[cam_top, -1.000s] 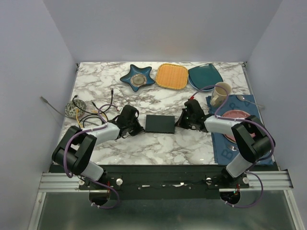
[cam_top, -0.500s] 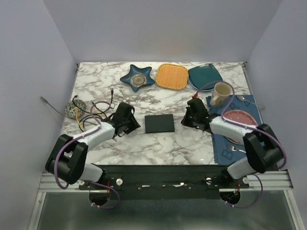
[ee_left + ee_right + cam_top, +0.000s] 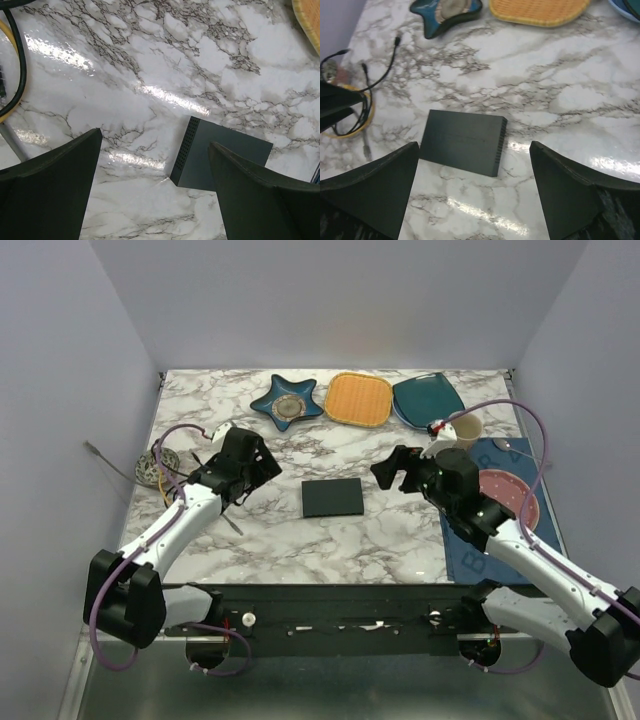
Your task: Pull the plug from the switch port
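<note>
At centre, switch (image 3: pixel 332 497) lies lengthwise left-right; left end effector (image 3: pixel 155 187) and right end effector (image 3: pixel 472 192) gape empty.

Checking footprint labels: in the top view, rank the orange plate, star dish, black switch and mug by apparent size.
Largest: orange plate and star dish, too alike to split.
Next: black switch, slightly smaller though nearer the camera.
Smallest: mug.

The black switch (image 3: pixel 333 497) lies flat on the table (image 3: pixel 400 540), apparently unplugged.
</note>
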